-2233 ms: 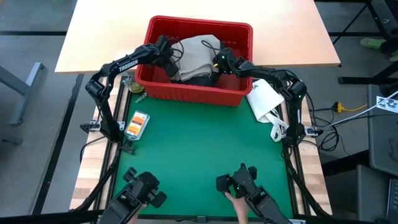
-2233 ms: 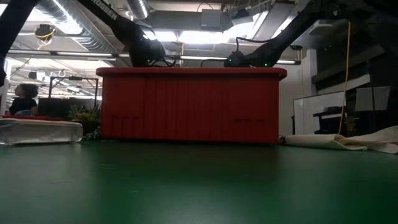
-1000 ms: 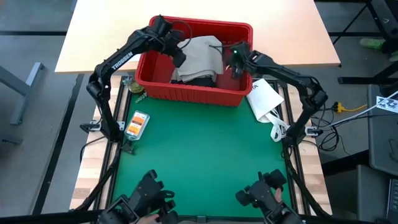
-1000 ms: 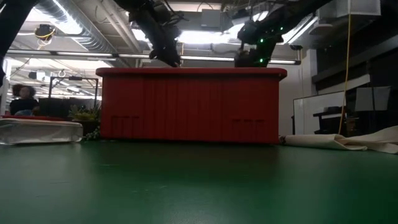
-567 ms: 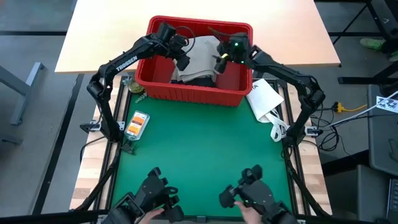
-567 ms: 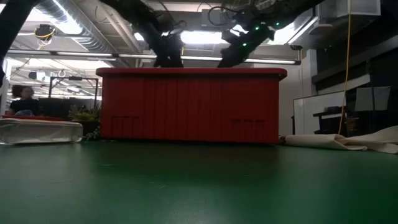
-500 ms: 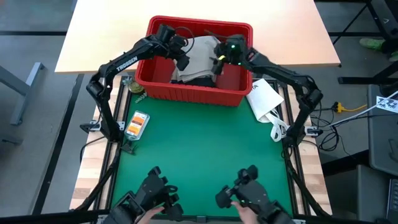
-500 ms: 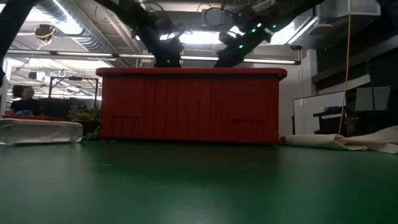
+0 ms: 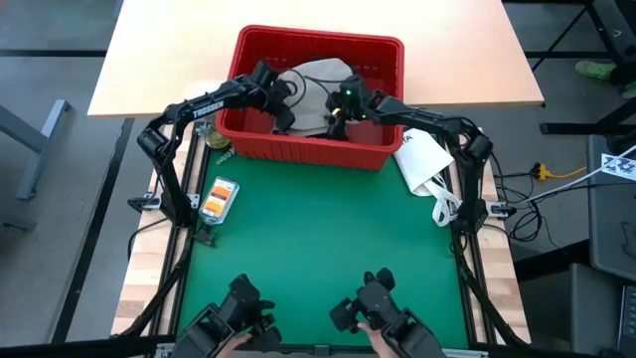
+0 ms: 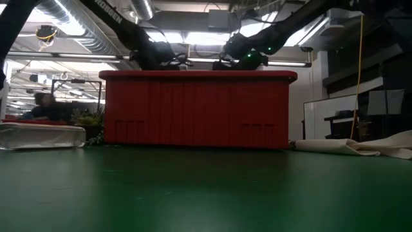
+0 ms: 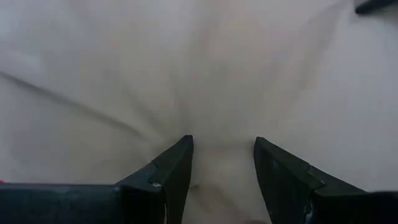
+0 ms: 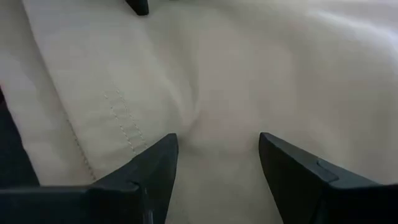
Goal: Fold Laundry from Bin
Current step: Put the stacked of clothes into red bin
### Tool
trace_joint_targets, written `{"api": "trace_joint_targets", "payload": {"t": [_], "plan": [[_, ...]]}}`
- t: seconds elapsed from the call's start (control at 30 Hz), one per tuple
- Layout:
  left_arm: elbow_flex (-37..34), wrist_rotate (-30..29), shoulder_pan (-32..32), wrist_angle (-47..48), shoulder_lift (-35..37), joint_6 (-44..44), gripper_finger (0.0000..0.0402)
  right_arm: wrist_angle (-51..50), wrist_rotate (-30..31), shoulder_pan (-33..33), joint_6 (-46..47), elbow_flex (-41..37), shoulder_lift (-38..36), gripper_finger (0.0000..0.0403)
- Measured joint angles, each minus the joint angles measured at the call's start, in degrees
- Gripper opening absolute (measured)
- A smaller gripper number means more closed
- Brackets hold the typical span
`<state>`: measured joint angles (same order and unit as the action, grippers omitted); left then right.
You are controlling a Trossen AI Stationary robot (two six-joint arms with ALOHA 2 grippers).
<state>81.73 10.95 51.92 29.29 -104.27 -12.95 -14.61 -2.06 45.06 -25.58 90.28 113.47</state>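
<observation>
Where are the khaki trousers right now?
In the high view the khaki trousers lie on top inside the red bin at the table's far side, with the left gripper and right gripper both down on them.

Your overhead view is evenly lit; the pale tabletop (image 9: 318,15) at the top of the frame runs bright, the green mat (image 9: 318,249) shows no hard shadows. In your low view, ceiling lights (image 10: 193,37) at upper centre glare strongly, so the arms read as silhouettes and the near mat falls dim and soft. Both wrist views give you close tan cloth (image 11: 199,74), softly lit, slightly out of focus, with dark fingers (image 12: 149,168) in shadow.
</observation>
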Motion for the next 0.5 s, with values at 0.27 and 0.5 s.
{"api": "trace_joint_targets", "payload": {"t": [0.27,0.5], "plan": [[-0.78,-0.95,0.42,-0.16,0.0,-0.9,0.0167,-0.48,0.87,0.0,-0.05,0.04,1.4,0.0229],[5.25,-1.39,0.49,2.1,0.0,-0.79,0.0167,-1.55,1.16,0.0,-0.4,3.05,-1.21,0.0229]]}}
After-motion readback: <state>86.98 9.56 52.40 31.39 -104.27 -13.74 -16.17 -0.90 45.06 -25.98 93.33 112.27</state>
